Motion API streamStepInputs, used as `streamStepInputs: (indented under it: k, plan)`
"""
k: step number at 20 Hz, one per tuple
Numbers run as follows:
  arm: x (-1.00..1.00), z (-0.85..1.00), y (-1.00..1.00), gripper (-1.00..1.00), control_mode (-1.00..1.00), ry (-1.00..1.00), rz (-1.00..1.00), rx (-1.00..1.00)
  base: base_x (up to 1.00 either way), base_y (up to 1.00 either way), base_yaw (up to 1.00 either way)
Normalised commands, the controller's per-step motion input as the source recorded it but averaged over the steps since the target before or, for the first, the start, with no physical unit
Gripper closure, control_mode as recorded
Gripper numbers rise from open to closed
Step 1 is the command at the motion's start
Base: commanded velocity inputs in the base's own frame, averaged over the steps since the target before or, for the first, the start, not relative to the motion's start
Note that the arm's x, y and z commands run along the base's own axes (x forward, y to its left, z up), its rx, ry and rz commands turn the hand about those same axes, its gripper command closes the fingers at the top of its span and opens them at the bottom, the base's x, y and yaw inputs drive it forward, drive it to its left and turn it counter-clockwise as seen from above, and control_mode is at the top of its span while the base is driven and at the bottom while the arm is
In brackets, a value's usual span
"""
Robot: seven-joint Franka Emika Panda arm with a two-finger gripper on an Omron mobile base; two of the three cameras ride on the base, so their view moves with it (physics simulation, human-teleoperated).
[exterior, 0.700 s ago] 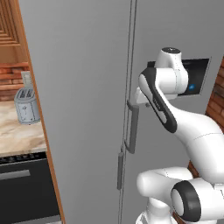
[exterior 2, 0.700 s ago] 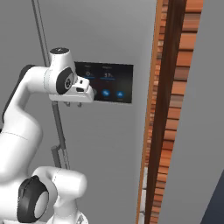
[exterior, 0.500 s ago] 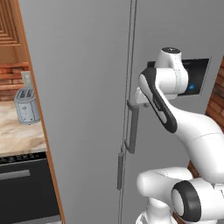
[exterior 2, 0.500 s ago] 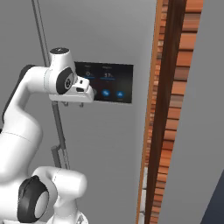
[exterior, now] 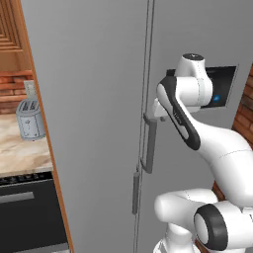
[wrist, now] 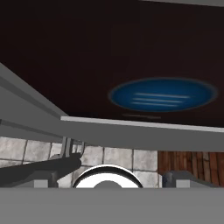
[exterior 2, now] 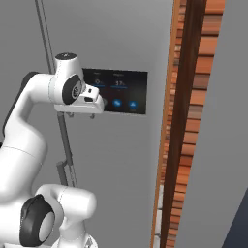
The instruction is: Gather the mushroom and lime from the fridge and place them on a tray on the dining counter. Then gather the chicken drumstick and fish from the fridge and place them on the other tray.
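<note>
Toaster: a silver two-slot toaster [exterior: 30,118] stood far left on a beige marbled stone bench [exterior: 20,155], its left side clear of the picture's edge.
Oven: a black oven front [exterior: 29,212] sat below that bench, only partly in the left base view.
Fridge: the tall grey double-door fridge [exterior: 99,99] stood shut, so its inside was hidden; its vertical grey bar handles [exterior: 149,143] flanked the centre seam.
Panel: the black panel [exterior 2: 116,90] on the right door carried blue icons, too small to read.
End effector: the end effector [exterior 2: 80,115] was held close against the right door beside the panel, jaws spread wide, gripping nothing; its tips were hard to make out.
Wall: a red brick wall [exterior 2: 181,145] rose at right.
</note>
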Motion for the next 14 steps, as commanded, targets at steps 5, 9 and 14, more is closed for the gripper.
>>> streamStepInputs:
  k: [5, 9, 14]
  plan:
    - [0.00, 0.00, 0.00, -1.00, 1.00, 0.00, 0.00, 0.00, 0.00, 0.00, 0.00]
    - [0.00, 0.00, 0.00, -1.00, 1.00, 0.00, 0.00, 0.00, 0.00, 0.00, 0.00]
    - [0.00, 0.00, 0.00, -1.00, 1.00, 0.00, 0.00, 0.00, -0.44, 0.00, 0.00]
